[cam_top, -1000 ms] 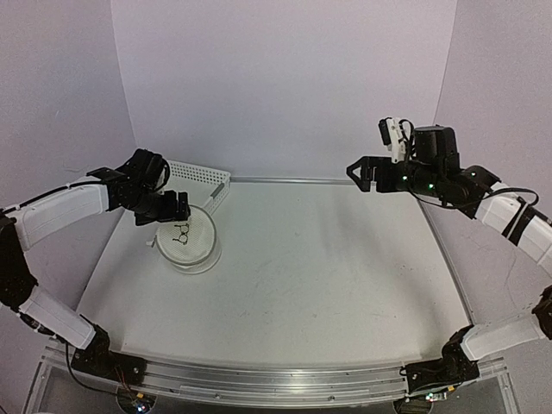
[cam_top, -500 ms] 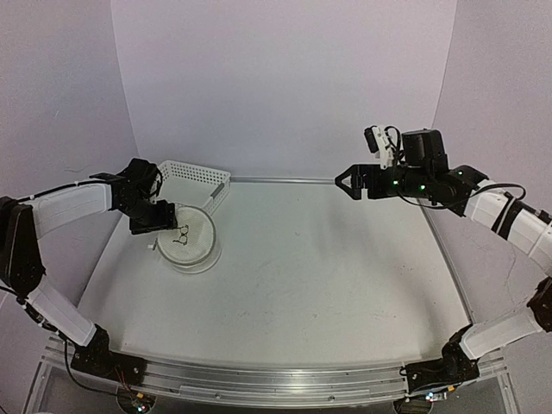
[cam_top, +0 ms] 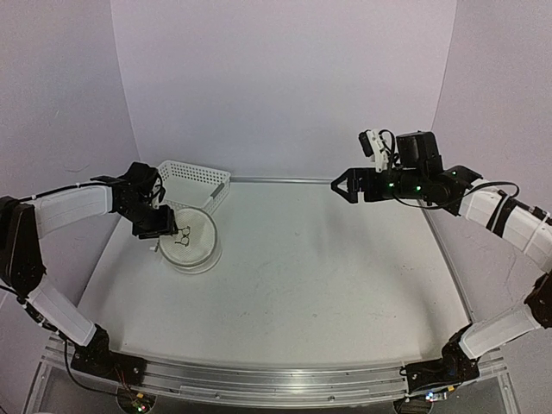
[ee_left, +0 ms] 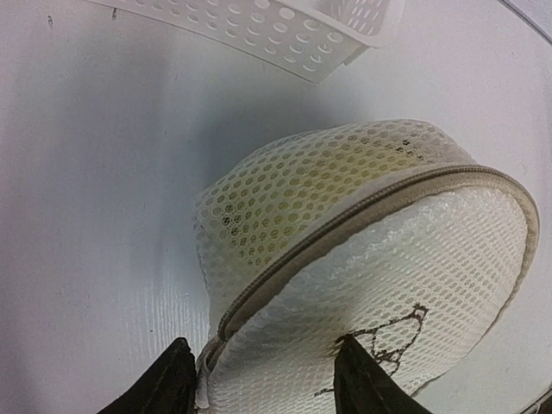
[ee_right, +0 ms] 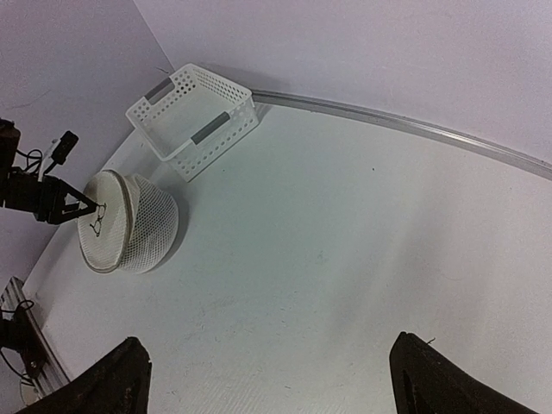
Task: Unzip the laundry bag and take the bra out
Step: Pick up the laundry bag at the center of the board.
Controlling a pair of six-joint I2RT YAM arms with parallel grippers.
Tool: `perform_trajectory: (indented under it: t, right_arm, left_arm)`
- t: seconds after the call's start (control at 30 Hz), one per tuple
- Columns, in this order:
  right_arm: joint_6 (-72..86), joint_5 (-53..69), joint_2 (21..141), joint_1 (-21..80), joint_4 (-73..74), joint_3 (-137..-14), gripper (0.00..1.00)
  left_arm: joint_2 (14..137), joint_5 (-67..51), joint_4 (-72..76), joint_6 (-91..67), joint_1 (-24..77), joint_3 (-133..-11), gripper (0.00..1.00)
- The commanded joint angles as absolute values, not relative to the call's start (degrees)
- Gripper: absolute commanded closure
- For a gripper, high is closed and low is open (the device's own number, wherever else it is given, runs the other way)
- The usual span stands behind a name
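**Change since earlier frames:** left tool (cam_top: 170, 229) has drawn back from over the bag's face to its 9 o'clock rim, jaws narrower. Right tool (cam_top: 340, 184) has swung towards 9 o'clock. Bag unmoved.

**Left arm:** reaches low along the table's (cam_top: 328, 276) 9 o'clock edge. Tool half-closed astride the zipped rim, one finger (ee_left: 358, 379) on the flat face. Whether it pinches cannot be told.

**Laundry bag** (ee_left: 362, 250): at the table's 10 o'clock, zip closed. Bra (ee_left: 336, 168) shows yellow through the mesh side.

**Basket** (cam_top: 194, 177): just beside the bag, at its 12 o'clock.

**Right arm:** raised at the table's 1 o'clock, pointing to 9 o'clock. Tool gapes wide, holding nothing, well apart from the bag.
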State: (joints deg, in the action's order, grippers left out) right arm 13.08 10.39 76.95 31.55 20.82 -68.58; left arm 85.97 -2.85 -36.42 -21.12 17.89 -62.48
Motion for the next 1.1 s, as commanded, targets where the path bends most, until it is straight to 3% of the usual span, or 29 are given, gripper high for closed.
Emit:
perform_trajectory:
  t: [0.0, 0.13, 0.5, 0.8, 1.07]
  right_arm:
    - [12.83, 11.37, 77.08, 31.84, 19.25, -69.64, 0.02]
    - [13.22, 11.74, 76.99, 31.84, 19.25, -69.52, 0.02]
    - [13.84, 14.04, 78.79, 31.94, 17.80, -70.15, 0.03]
    - [13.35, 13.88, 84.09, 35.29, 14.50, -74.38, 0.05]
    - [16.10, 14.10, 95.07, 37.88, 14.50, -85.68, 0.10]
  left_arm:
    - [86.60, -5.07, -34.57, -20.66, 17.77, -62.60, 0.48]
    - [86.87, -5.35, -34.21, -20.44, 17.59, -62.60, 0.58]
    - [86.30, -6.28, -34.19, -20.04, 17.33, -62.67, 1.00]
    - [81.75, -3.93, -34.19, -21.28, 16.67, -62.09, 1.00]
    - [75.79, 3.93, -34.61, -23.28, 16.16, -60.62, 1.00]
